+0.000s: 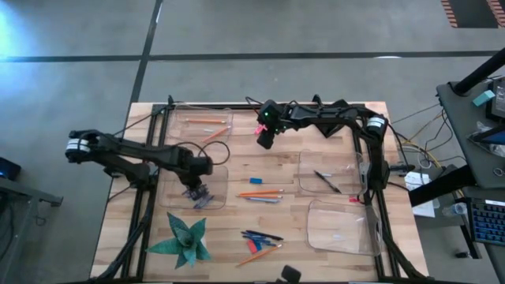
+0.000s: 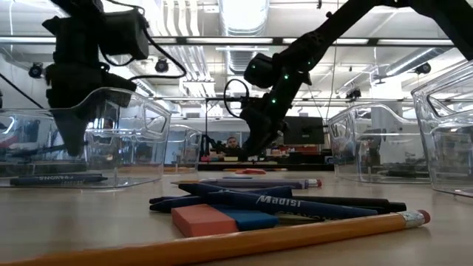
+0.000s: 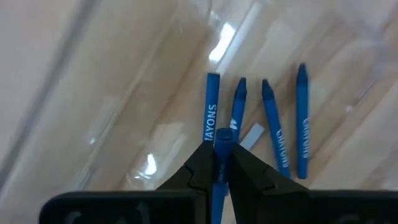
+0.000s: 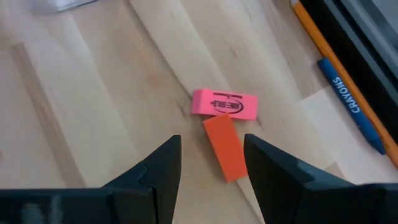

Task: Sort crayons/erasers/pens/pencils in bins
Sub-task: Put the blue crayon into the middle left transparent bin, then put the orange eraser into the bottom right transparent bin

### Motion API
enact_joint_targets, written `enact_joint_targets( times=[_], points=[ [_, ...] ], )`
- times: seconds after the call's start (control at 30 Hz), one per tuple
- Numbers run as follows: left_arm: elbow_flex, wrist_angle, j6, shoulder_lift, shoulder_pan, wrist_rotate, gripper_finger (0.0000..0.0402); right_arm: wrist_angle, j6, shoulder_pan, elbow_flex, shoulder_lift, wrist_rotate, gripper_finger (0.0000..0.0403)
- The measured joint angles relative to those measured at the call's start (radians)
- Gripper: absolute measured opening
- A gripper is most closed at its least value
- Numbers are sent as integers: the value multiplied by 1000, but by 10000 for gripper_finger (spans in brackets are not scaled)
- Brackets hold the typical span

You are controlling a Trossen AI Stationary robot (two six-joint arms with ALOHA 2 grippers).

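Left gripper point(image 3: 222, 163): over the bin point(image 1: 223, 180) at the table's left side; fingers pinch a blue crayon point(image 3: 221, 142), tip pointing down at four crayons point(image 3: 273, 127) already lying on the bin floor.
Right gripper point(image 4: 211, 163): near the table's far edge, fingers partly open, hovering over a pink eraser point(image 4: 224, 103) and an orange-red eraser point(image 4: 224, 147) that touch each other on the bare wood.
Elsewhere: pencils point(image 1: 203, 119) in the far-left bin; a pen point(image 1: 327, 181) in the right-hand bin; loose pens, pencils and erasers mid-table point(image 1: 261, 237).
Step in hand, as I judge it: drop off the crayon on the left, pick up an eraser on the right.
Doing it well: lower the crayon before letting go so it doesn't bounce out; on the right, straddle the orange-red eraser across its narrow width, clear of the pink one.
Risk: closing on both erasers at once.
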Motion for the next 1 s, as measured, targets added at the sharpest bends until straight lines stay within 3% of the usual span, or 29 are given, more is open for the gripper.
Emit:
enact_joint_targets(
  times=[0.27,0.5,0.63,0.77,1.0],
  points=[
    [1,4,35,72,-29,-21,21,0,0,-28,0,0,0,167],
    [12,4,-1,96,-29,-20,81,2,0,-39,0,0,1,167],
    [24,-5,-100,95,-27,65,108,1,0,-39,0,0,0,167],
    [66,-23,-139,61,-33,94,114,0,0,-39,0,0,0,167],
    [169,-27,-149,-43,-33,30,115,-1,-8,-39,0,0,-10,167]
  ],
)
